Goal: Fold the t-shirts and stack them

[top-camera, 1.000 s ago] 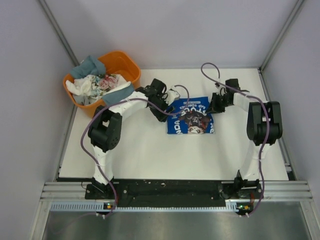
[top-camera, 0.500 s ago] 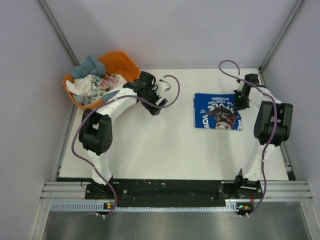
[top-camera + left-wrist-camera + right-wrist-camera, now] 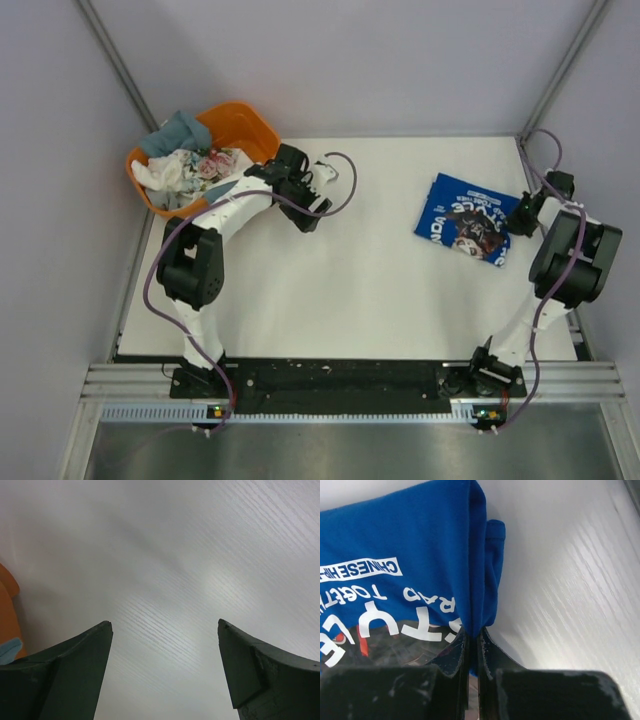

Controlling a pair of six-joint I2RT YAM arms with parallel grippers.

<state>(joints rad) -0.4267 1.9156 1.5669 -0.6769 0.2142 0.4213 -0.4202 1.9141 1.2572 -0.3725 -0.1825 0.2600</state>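
Observation:
A folded royal blue t-shirt [image 3: 465,229] with white lettering and a dark graphic lies on the table's right side, tilted. My right gripper [image 3: 514,220] is shut on its right edge; in the right wrist view the jaws [image 3: 472,635] pinch the folded blue t-shirt [image 3: 410,545] at its hem. My left gripper [image 3: 311,206] hovers open over bare table beside the tub, with nothing between its fingers [image 3: 75,675]. More t-shirts sit heaped in the tub: a grey-blue one [image 3: 181,131], a white one [image 3: 168,172] and a floral one [image 3: 211,163].
The orange tub [image 3: 244,126] stands at the table's back left corner; its rim [image 3: 7,607] shows at the left edge of the left wrist view. The table's right edge [image 3: 562,270] and the enclosure wall are close to my right arm.
My right gripper has dragged the blue t-shirt from the table's middle to the right side, turning it. My left gripper opened wider, pulled back left toward the tub, then stayed still.

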